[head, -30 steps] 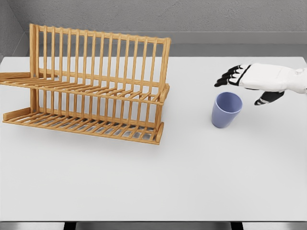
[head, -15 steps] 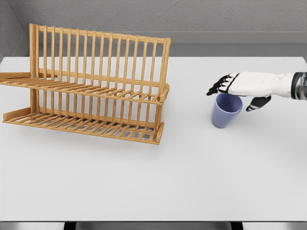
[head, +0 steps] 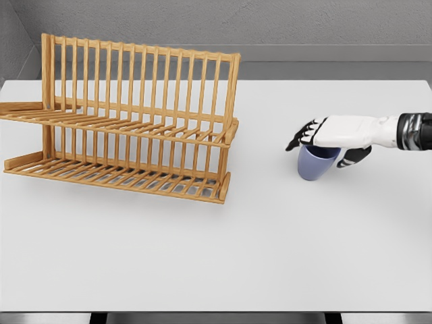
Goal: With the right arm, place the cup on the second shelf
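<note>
A blue-violet cup (head: 312, 166) stands upright on the white table (head: 270, 243), right of the middle. My right hand (head: 321, 148) comes in from the right edge and lies low over the cup's rim, hiding most of its mouth. Its dark fingertips (head: 298, 140) reach past the rim to the left, and the thumb (head: 352, 157) sits by the cup's right side. The fingers are close together and curled down, but not yet closed round the cup. The wooden two-tier dish rack (head: 135, 128) stands at the left, its upper shelf (head: 162, 132) above the lower shelf (head: 128, 177).
The rack's tall slatted back (head: 142, 74) rises behind the shelves. A bare stretch of table lies between the rack's right end and the cup. A grey wall runs behind the table's far edge.
My right hand has come down and moved left, from above and right of the cup to lying over its rim. The cup and rack have not moved.
</note>
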You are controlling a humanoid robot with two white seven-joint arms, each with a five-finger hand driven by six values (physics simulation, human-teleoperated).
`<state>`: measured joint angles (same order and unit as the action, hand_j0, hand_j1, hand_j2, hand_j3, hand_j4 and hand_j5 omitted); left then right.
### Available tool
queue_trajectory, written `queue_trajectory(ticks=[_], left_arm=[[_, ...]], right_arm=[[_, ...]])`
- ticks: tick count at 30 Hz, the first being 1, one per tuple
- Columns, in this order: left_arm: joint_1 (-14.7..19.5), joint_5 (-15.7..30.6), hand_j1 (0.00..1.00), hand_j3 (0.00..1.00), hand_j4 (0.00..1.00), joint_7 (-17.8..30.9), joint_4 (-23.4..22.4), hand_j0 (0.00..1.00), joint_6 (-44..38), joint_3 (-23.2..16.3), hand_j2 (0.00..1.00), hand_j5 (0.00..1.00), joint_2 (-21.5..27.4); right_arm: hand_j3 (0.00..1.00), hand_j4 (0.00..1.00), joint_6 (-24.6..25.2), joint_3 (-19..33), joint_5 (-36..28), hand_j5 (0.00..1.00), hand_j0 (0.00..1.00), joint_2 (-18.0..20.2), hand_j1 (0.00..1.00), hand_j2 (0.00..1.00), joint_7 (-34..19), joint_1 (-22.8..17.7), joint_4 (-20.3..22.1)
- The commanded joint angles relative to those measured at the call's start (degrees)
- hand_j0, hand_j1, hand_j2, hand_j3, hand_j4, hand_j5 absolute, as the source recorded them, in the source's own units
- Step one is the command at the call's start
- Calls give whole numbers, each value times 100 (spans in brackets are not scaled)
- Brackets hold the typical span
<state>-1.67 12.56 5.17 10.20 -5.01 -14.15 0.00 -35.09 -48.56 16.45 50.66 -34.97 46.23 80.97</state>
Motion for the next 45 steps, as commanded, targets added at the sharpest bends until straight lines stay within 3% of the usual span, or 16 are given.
queue_trajectory(ticks=[1, 2, 7, 23, 31, 36, 45], left_arm=[[0, 1, 100, 100, 100, 1, 0, 100, 0, 0, 100, 100, 0], [0, 1, 100, 100, 100, 1, 0, 100, 0, 0, 100, 100, 0], [0, 1, 100, 100, 100, 1, 0, 100, 0, 0, 100, 100, 0], [0, 1, 100, 100, 100, 1, 0, 100, 0, 0, 100, 100, 0], [0, 1, 100, 100, 100, 1, 0, 100, 0, 0, 100, 100, 0], [0, 1, 100, 100, 100, 1, 0, 100, 0, 0, 100, 100, 0], [0, 1, 100, 100, 100, 1, 0, 100, 0, 0, 100, 100, 0]], right_arm=[[71, 71, 9, -5, -19, 71, 71, 5, 71, 71, -3, 0, 7], [66, 66, 9, -5, -19, 66, 66, 5, 66, 66, -3, 0, 7], [62, 62, 9, -5, -19, 62, 62, 5, 62, 62, -3, 0, 33], [63, 63, 9, 786, -81, 63, 63, 75, 63, 63, -3, 193, 508], [64, 64, 9, 874, -72, 64, 64, 49, 64, 64, -3, 431, 719], [64, 64, 9, 874, -72, 64, 64, -56, 64, 64, -3, 615, 1149], [64, 64, 9, 822, -81, 64, 64, -435, 64, 64, -3, 853, 1272]])
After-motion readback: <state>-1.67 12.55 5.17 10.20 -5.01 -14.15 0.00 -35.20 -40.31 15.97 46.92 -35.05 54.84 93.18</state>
